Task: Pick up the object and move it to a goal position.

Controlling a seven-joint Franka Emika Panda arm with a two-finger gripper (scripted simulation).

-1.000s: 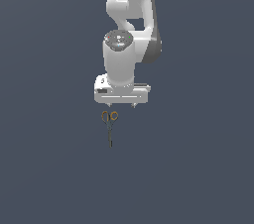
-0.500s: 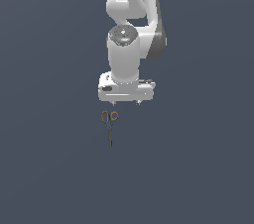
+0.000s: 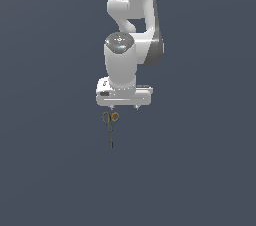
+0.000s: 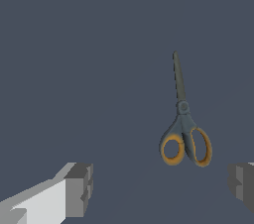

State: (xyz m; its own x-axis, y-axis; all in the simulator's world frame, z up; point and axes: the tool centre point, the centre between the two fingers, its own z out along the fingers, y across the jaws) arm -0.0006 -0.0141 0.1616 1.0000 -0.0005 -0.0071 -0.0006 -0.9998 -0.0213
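Hovering with jaws spread wide, gripper (image 4: 158,188) just beside the tiny scissors (image 4: 184,126), orange ring handles (image 3: 110,117) nearest the white hand, blades pointing away, lying flat on grey floor (image 3: 200,170), untouched.

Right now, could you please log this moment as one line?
phase: approach | hand: open, empty | scissors: flat on surface, ungrasped, blades shut

Tool (image 3: 123,107) hangs just above the scissors (image 3: 110,126) — blades closed.
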